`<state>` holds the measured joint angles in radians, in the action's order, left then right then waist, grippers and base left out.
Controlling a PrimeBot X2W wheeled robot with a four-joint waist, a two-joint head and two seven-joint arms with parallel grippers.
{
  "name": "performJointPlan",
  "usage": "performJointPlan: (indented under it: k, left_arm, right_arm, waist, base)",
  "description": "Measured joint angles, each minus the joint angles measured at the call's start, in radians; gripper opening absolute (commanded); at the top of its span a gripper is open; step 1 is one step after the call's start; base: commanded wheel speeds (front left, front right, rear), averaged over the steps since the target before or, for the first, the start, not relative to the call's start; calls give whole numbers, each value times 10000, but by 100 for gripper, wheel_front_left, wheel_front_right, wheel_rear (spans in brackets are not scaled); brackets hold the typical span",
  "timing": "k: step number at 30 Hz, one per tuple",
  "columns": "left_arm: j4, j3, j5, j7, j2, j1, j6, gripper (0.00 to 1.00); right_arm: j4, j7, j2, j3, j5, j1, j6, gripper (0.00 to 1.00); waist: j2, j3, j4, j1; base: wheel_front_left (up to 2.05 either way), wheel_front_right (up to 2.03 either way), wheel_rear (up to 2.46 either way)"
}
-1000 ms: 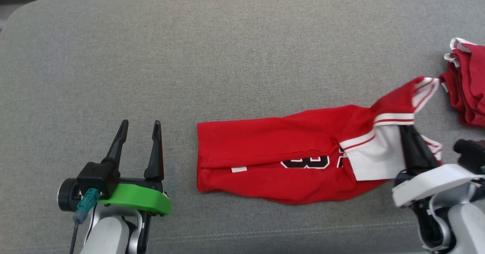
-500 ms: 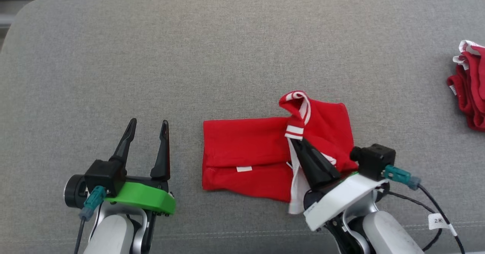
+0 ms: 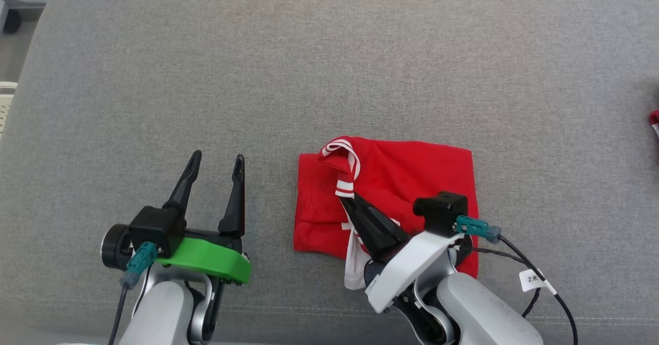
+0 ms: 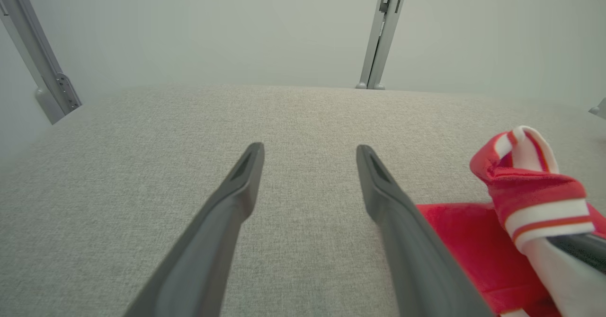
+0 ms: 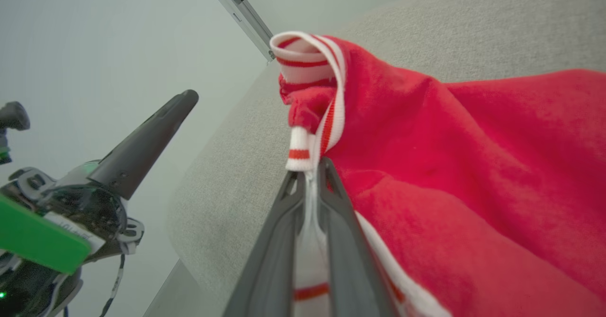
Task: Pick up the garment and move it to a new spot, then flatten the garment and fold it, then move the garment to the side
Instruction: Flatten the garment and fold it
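Garment, one; left end effector, right end effector

Head looks down; wrists low, close; 3 share garment.

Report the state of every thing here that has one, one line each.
red garment, folded over on the grey cushion, striped trim lifted.
right gripper, shut on the garment's striped trim.
left gripper, open, empty, beside the garment without touching it.
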<state>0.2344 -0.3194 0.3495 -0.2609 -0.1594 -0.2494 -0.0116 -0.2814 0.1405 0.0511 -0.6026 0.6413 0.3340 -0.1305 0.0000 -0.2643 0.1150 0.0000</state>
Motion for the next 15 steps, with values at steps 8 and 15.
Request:
performJointPlan:
  k: [8,15]
  left_arm:
    - [63,-69,-2,-2,127,-114,33,100]
    - [125,-52,-29,0,140,-202,73,100]
  right_arm:
    - [-986,608,-4,-890,903,831,0,100]
    - [-535,1014,2,-2092,1779,1365,0,100]
  waist:
    - [0,-231,295,0]
    - [0,-348,262,1]
  base:
    - [0,0,0]
    - [0,0,0]
